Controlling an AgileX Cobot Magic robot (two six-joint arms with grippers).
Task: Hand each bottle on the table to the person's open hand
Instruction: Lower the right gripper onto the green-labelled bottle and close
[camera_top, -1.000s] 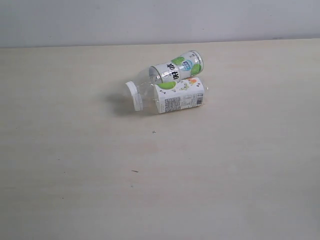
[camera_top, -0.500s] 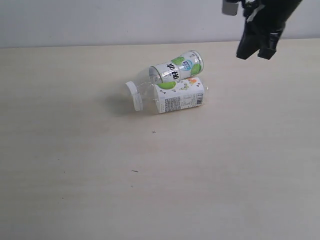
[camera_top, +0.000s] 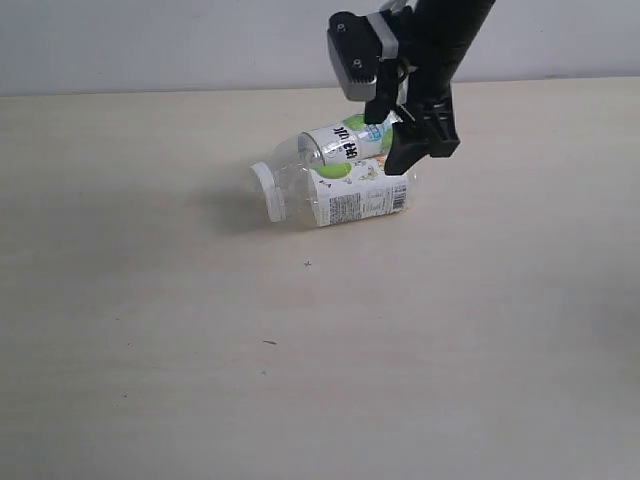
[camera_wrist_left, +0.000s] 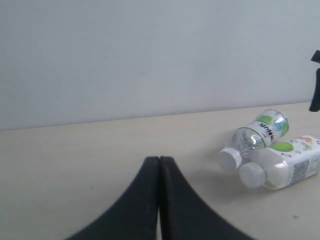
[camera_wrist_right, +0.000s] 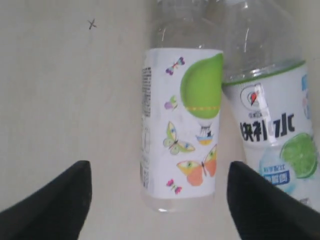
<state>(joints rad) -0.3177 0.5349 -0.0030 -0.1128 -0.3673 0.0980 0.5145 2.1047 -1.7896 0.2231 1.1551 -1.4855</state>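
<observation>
Black right tool (camera_wrist_right: 159, 167) wide apart over the butterfly-labelled bottle (camera_wrist_right: 180, 125), nothing grasped; left tool (camera_wrist_left: 159, 162) clenched, empty.

Our right arm (camera_top: 445, 40) is black, carrying a grey-edged, boxy camera housing (camera_top: 350, 55). The left pincer (camera_wrist_left: 159, 161) has smooth, matte black, tapering fingers (camera_wrist_left: 135, 200).
</observation>
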